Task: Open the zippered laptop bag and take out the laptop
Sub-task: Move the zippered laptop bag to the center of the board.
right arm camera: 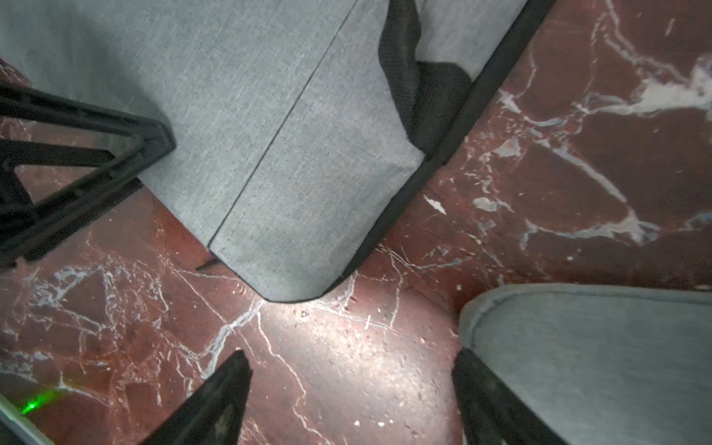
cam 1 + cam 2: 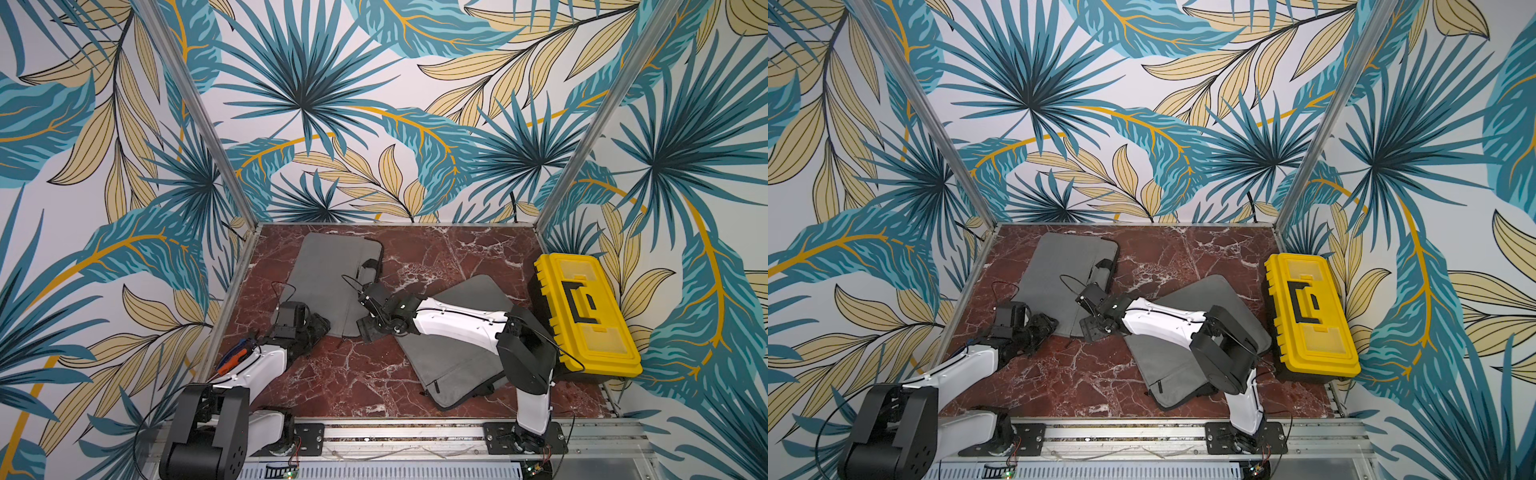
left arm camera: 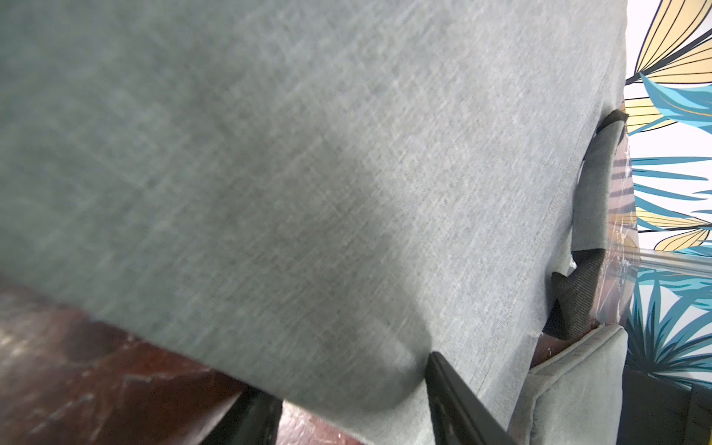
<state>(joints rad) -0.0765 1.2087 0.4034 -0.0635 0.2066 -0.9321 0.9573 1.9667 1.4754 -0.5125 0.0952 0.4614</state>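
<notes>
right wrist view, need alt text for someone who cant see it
Looking down on the rounded, black-trimmed corner of a grey laptop bag lying on a red marble table. The right gripper is open over bare table just off that corner, with a second grey padded case close beside it.

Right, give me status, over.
Right claw open, above bare table beside bag corner. Left claw on bag's near edge, grip unclear. No laptop in sight. Second bag lies under right arm.
</notes>
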